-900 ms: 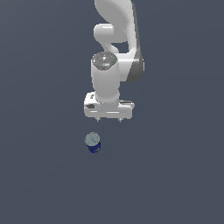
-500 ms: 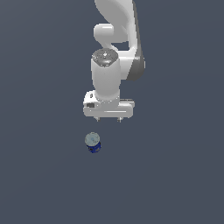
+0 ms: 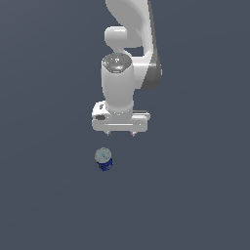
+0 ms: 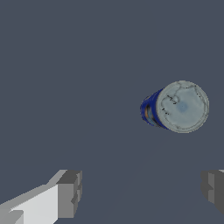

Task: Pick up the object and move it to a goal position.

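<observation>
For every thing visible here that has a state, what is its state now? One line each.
Small dark blue cylindrical can with pale silvery top: upright on the floor, not gripped, apart from the fingers.
White robot gripper: open, empty, above the floor, the can not between its fingers.

White arm vertical, wrist pointing straight down; tool (image 3: 120, 134) fingers (image 4: 69, 194) spread wide, nothing between them.

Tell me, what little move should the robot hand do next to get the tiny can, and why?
Probably slide sideways until it sits right over the can, before going down. The gripper is open and holds nothing, and in the exterior view the can stands apart from it, lower and toward that view's left. In the wrist view the can is not between the fingers, so dropping straight down would likely miss.
</observation>
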